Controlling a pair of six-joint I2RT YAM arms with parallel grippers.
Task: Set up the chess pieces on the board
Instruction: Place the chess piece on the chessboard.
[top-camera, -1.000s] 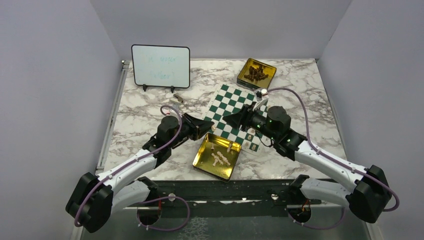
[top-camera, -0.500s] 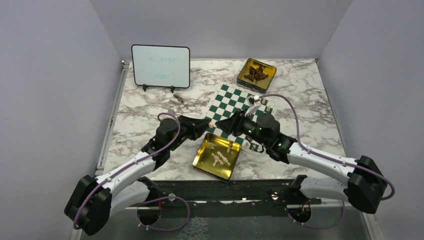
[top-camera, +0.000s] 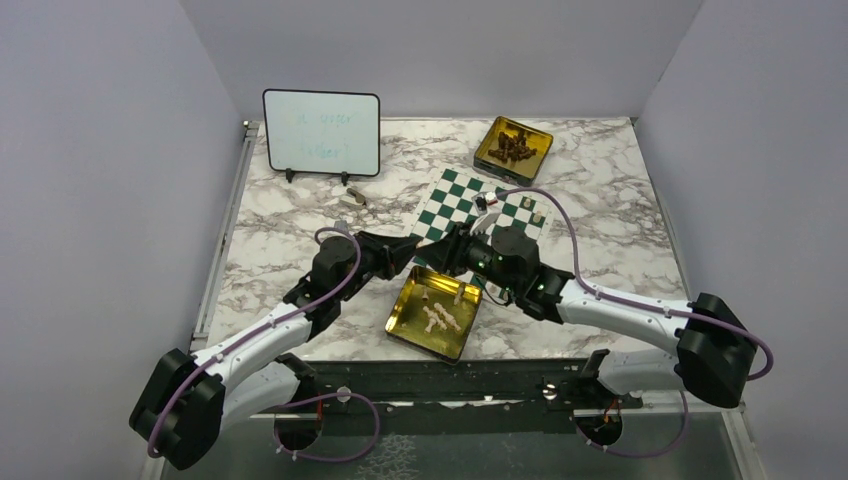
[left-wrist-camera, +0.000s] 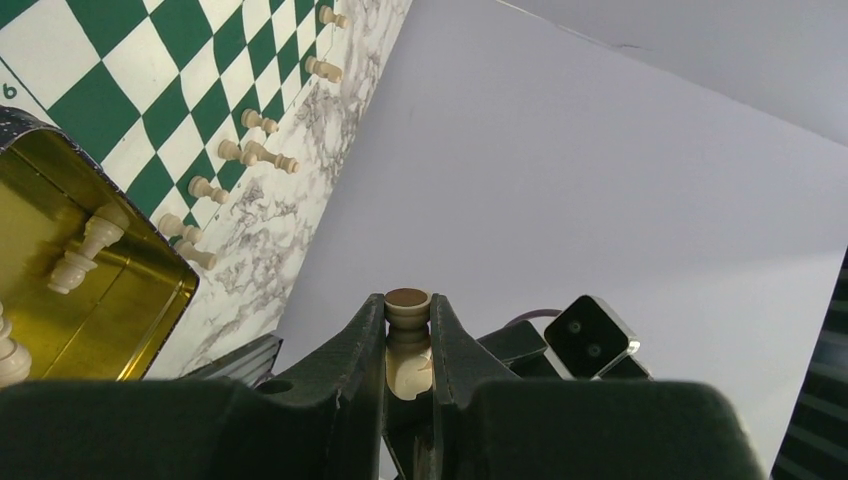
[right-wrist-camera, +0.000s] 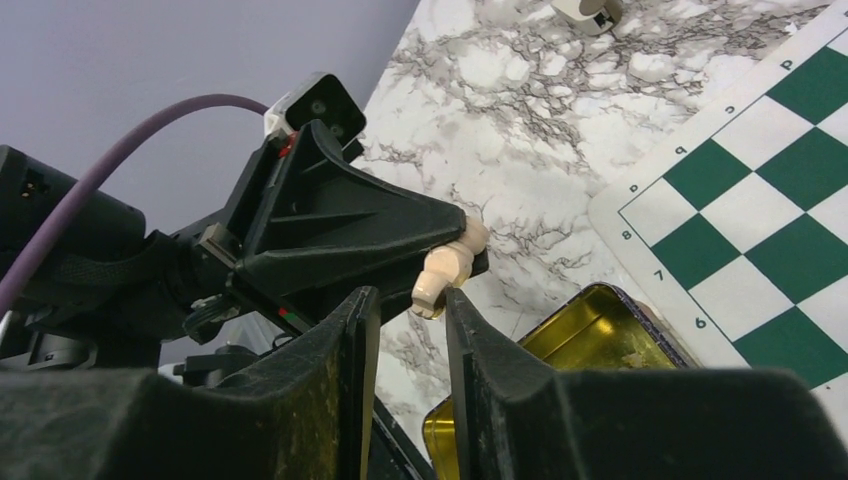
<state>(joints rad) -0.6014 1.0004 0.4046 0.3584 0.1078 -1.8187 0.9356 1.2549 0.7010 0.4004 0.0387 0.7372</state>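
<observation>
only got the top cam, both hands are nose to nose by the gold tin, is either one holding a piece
Observer: Yes. The left wrist view shows the left hand shut on a cream piece, its flat round end pointing outward.
Operator: ok and the right one, open or shut
Observer: Open. In the right wrist view the right hand has its fingers spread and grips nothing.
Operator: lined up for a handoff?
Observer: It looks so. In that view the piece's free end sits in the gap between the right fingers, with clear space on one side of it.
</observation>
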